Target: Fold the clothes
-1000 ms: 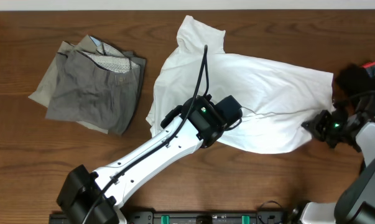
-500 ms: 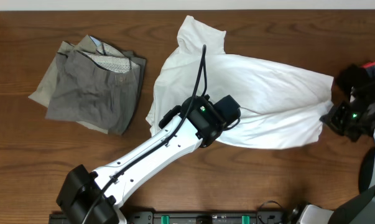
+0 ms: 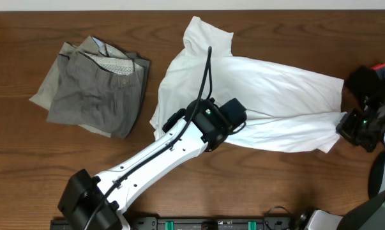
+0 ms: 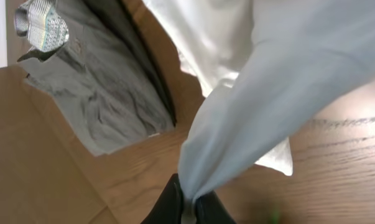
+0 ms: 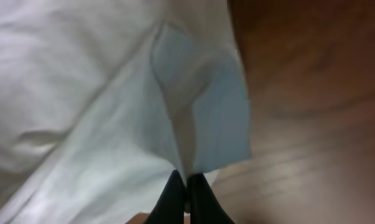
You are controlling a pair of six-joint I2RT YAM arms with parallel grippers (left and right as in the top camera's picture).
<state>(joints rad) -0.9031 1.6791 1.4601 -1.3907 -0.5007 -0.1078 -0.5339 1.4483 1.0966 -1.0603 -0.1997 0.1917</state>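
Observation:
The white T-shirt (image 3: 269,86) lies spread across the middle and right of the table, one sleeve pointing to the far edge. My left gripper (image 3: 242,126) is shut on a fold at its near edge; the left wrist view shows the cloth (image 4: 280,68) drawn up taut from the pinched jaws (image 4: 188,205). At the shirt's right end my right gripper (image 3: 343,121) is shut on a corner, and white fabric (image 5: 81,93) fans out from its tips (image 5: 187,190). The grey-khaki trousers (image 3: 96,86) lie folded at the left. A black garment (image 3: 364,80) sits at the right edge.
The trousers (image 4: 106,93) lie a short gap left of the shirt, their patterned lining showing at the top. Bare wooden table (image 3: 275,185) runs along the near side. The left arm (image 3: 147,160) crosses the near middle diagonally.
My right gripper has moved right with the shirt's corner, pulling the near edge out longer and straighter. The left arm and the trousers have stayed put.

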